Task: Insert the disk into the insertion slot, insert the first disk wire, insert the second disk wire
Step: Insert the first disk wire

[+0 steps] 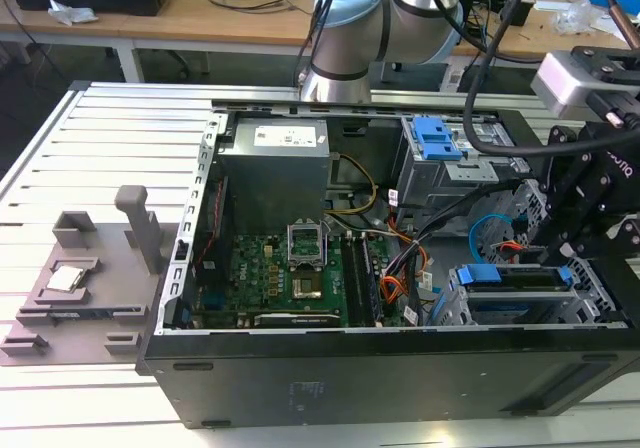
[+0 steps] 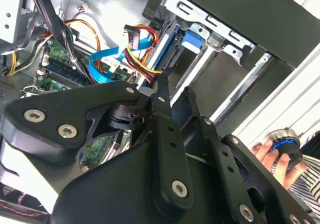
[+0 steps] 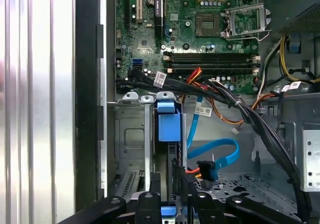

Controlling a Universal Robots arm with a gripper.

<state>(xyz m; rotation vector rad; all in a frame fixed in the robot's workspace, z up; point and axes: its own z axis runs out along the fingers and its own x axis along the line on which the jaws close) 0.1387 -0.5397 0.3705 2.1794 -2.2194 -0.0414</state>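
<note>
Lower right, exterior view — gripper jaws narrow, empty, above disk in insertion slot | risk: a skewed push probably jams it

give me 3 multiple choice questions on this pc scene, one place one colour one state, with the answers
1. Where is the disk?
A on the table
B on edge in the low drive cage
C atop the power supply

2. What colour is the flat cable beside that cage?
A blue
B green
C white

3. The computer case is:
A shut
B open, side panel off
C upside down

Answers: B, its blue carrier stands between the cage's grey walls; A, it loops bright blue; B, the motherboard lies in plain sight.
</note>
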